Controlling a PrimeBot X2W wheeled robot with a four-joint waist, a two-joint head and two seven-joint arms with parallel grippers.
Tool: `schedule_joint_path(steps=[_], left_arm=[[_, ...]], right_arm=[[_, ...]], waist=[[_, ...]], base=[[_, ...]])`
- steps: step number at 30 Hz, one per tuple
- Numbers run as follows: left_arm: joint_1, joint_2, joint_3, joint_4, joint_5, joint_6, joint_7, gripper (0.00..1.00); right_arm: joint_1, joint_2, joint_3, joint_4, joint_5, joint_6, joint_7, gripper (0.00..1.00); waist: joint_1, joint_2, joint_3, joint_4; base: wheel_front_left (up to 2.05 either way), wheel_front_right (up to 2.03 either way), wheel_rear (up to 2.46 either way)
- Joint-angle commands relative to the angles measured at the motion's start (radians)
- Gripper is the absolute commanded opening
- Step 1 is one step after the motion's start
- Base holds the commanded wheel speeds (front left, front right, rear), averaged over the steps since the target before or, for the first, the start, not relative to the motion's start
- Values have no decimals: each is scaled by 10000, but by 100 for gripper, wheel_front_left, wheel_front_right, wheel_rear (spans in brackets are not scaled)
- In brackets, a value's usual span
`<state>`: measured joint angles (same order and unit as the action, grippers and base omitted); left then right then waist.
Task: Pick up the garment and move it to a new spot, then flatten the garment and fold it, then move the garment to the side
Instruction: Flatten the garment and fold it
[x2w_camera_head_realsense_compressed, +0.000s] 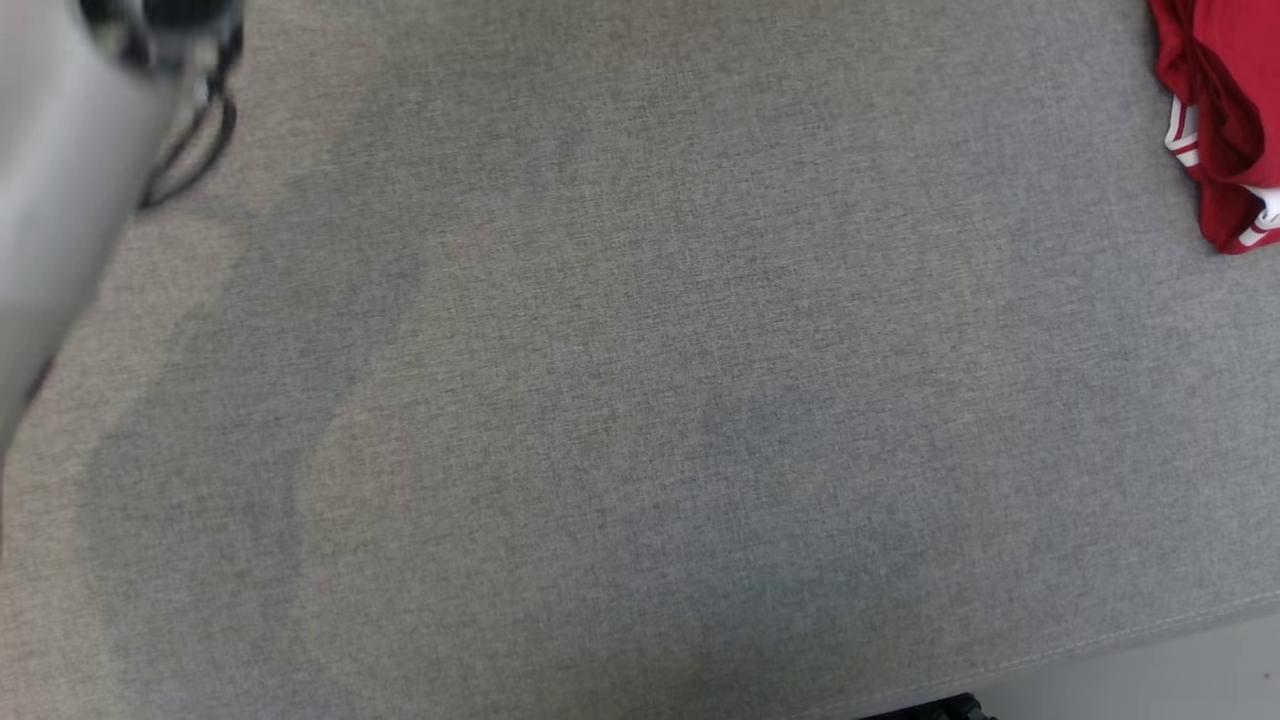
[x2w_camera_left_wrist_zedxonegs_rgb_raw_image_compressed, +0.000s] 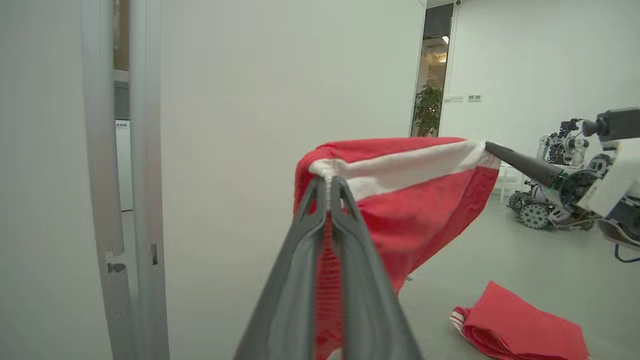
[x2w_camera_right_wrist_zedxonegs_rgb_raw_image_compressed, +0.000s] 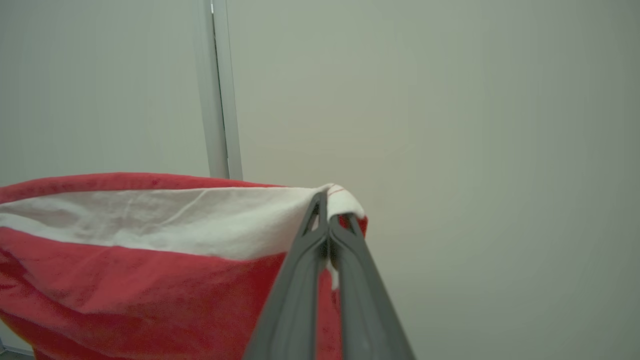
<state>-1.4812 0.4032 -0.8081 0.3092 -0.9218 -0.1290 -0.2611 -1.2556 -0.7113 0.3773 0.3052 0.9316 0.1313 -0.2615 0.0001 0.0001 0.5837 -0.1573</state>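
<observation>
Here's the left claw (x2w_camera_left_wrist_zedxonegs_rgb_raw_image_compressed: 327, 182), fingers pressed tight together, pinching one end of the white band (x2w_camera_left_wrist_zedxonegs_rgb_raw_image_compressed: 410, 167) on the red garment (x2w_camera_left_wrist_zedxonegs_rgb_raw_image_compressed: 420, 200). The cloth is up in the air, clear of the surface. From this claw the band runs off to the right and ends at the tip of the right claw (x2w_camera_left_wrist_zedxonegs_rgb_raw_image_compressed: 492, 149), which bites the other corner. Between the two claws the band hangs nearly level, and the red body drapes below it, open like a pouch.

Over to the right wrist view: the right claw (x2w_camera_right_wrist_zedxonegs_rgb_raw_image_compressed: 327, 200) has its fingers closed hard on the white corner, a small fold of cloth poking just past the tips. The garment (x2w_camera_right_wrist_zedxonegs_rgb_raw_image_compressed: 125, 280) stretches away to that claw's left.

Below and to the right of the left claw, well apart, a second red cloth (x2w_camera_left_wrist_zedxonegs_rgb_raw_image_compressed: 520, 325) lies folded flat. From the head camera, the grey fabric surface (x2w_camera_head_realsense_compressed: 640, 400) spreads wide, with a pale forearm (x2w_camera_head_realsense_compressed: 60, 200) at the upper left and a red bundle with white stripes (x2w_camera_head_realsense_compressed: 1220, 110) at the far upper right.
</observation>
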Motion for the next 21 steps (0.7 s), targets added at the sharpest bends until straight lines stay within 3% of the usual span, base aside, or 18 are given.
schedule_joint_path(steps=[1,4,9,13,16,21], left_arm=[[604,302,36,-473,-38,-23,-40,0],[2401,746,236,-1603,-314,-23,-44,0],[5572,1077,188,-3220,-219,-23,-42,0],[7980,1170,127,-3736,162,-23,-42,0],[9644,1082,231,-3658,429,-23,-43,0],[11619,672,686,-3701,1053,-23,-43,0]], right_arm=[[630,-37,-161,-255,136,-8,-32,0],[2411,-253,-864,-838,222,-15,-38,0],[5852,198,-2118,-2141,262,-15,-36,0],[8663,744,-2783,-3110,342,-15,-37,0],[10630,965,-2816,-3782,587,-15,-38,0],[12986,809,-2900,-4669,966,-15,-37,0]], waist=[[-1,-1,45,-42],[-1,-1,74,166],[-1,-1,-250,403],[-1,-1,-752,513],[-1,-1,-1309,514],[-1,-1,-2016,641]], base=[[0,0,0],[0,0,0],[0,0,0],[0,0,0],[0,0,0],[0,0,0]])
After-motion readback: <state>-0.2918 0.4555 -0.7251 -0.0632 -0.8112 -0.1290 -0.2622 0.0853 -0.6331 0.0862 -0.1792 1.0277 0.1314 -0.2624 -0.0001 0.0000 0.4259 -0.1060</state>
